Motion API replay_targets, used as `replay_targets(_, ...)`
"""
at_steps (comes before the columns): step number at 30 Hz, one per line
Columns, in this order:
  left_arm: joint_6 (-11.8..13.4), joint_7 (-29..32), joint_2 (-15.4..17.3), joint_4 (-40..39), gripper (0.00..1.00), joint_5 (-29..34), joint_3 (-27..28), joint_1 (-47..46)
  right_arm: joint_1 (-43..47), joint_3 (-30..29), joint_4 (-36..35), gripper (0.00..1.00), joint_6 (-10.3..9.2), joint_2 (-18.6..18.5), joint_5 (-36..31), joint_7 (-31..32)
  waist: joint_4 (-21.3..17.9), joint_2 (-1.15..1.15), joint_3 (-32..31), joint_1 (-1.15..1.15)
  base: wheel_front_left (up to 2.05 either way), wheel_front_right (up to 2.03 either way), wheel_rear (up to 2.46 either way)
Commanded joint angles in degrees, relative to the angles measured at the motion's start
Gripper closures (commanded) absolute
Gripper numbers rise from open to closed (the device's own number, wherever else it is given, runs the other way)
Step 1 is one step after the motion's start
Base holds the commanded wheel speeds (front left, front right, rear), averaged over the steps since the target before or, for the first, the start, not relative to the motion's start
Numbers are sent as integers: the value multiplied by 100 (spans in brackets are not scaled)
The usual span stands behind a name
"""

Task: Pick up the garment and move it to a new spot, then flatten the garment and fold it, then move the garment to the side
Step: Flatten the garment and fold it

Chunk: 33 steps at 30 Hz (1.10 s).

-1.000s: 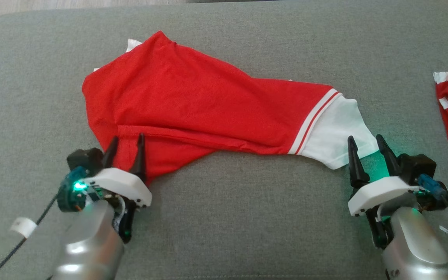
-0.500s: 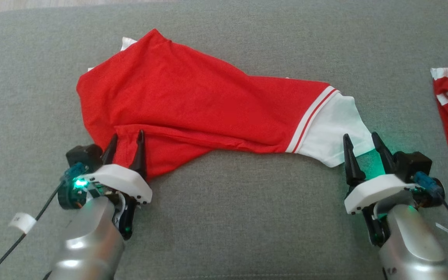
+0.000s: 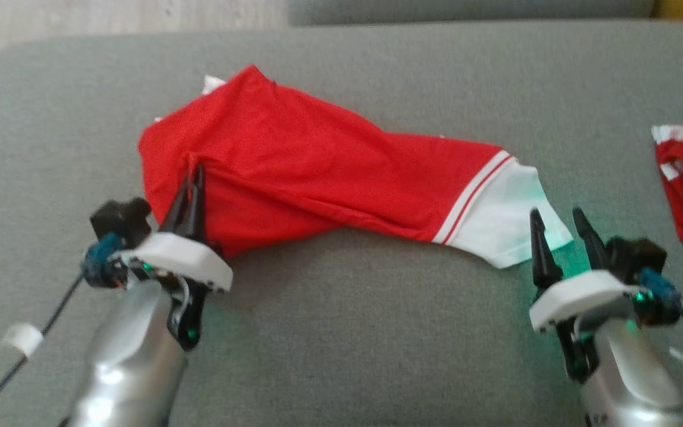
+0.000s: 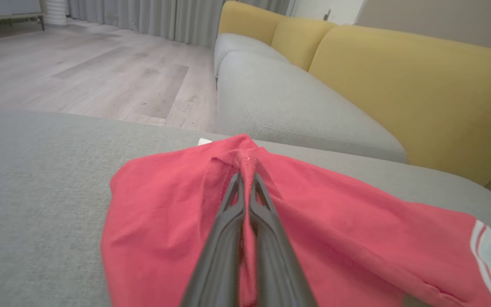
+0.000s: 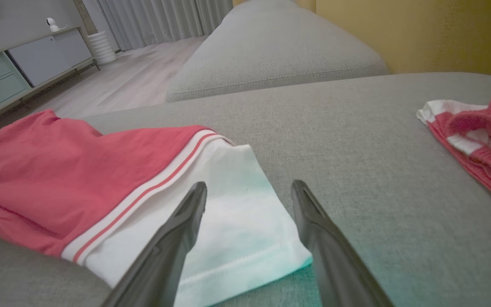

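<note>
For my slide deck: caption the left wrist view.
Left gripper shut on a fold of the red garment lying on the grey cushion.

Silver forearms [image 3: 128, 362]; white wrist plates [image 3: 181, 261]; black tapered-finger tools [image 3: 555, 210]; blue connectors [image 3: 653, 284]; black cables [image 3: 57, 308].

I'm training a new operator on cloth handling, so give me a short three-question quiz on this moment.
1. True or false: the right gripper has its jaws shut on the garment.
2. What do the jaws of the left gripper pinch? A) a sock B) red fabric of the garment C) nothing
3. Fill in: the garment's end nearest the right gripper is ____ in colour.
Key: 1 false, its jaws stand open; 2 B; 3 white.
</note>
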Motion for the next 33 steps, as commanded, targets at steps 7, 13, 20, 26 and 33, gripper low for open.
replay_targets(7,9,-68,3,-987,100,416,387,957,510,132,-30,0,-4,79,352,-39,350,0,-852,0,0,0,0)
replay_targets(13,9,-69,-91,-1344,100,506,365,2107,833,299,-39,0,-4,80,727,-39,391,0,-1169,0,0,0,0)
replay_targets(20,9,-69,-178,-1453,100,523,593,2717,968,408,-58,0,-4,80,861,-39,242,0,-1234,0,0,0,0)
replay_targets(26,9,-69,-152,-1896,100,815,643,2670,964,415,-45,0,-4,80,847,-39,129,0,-1219,0,0,0,0)
replay_targets(33,9,-69,306,-2851,0,689,-1091,2615,957,407,-18,0,-4,80,928,-39,76,0,-1137,0,0,0,0)
